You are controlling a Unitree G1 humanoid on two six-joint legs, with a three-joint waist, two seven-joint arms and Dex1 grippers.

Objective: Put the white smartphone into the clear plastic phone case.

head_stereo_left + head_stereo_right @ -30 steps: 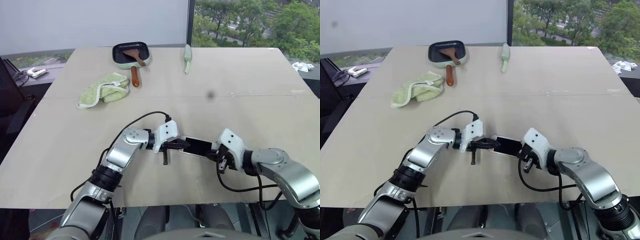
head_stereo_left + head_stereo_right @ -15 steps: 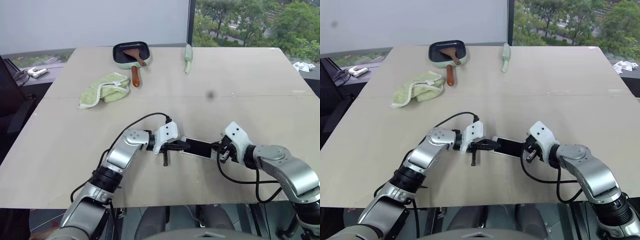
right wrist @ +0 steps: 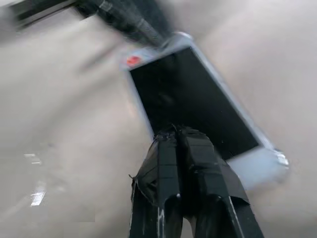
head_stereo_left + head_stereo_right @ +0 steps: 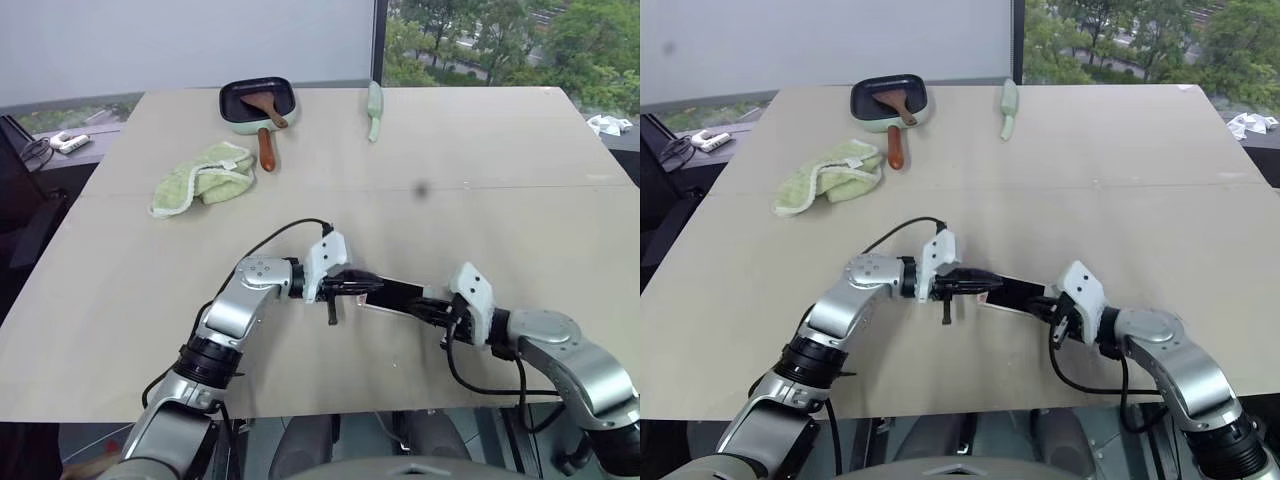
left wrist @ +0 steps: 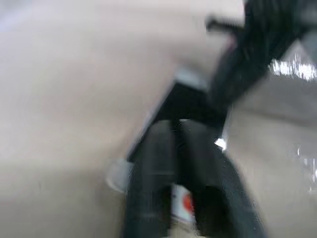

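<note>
Left eye view: the white smartphone [image 4: 398, 295] lies on the bench [image 4: 480, 200], near centre, between the two grippers. Left gripper [image 4: 368, 286] rests at its left end, right gripper [image 3: 177, 134] on its screen, both fingers together, probably pressing it into the clear plastic phone case [image 3: 267, 163].

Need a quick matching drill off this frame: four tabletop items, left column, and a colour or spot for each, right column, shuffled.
1. white smartphone
2. towel
3. pan
4. left gripper

a. crumpled, light green
b. far edge of the table, wooden utensil in it
c. at the phone's left end
d. between the two grippers, black screen up

Pairs: 1-d, 2-a, 3-b, 4-c
</note>
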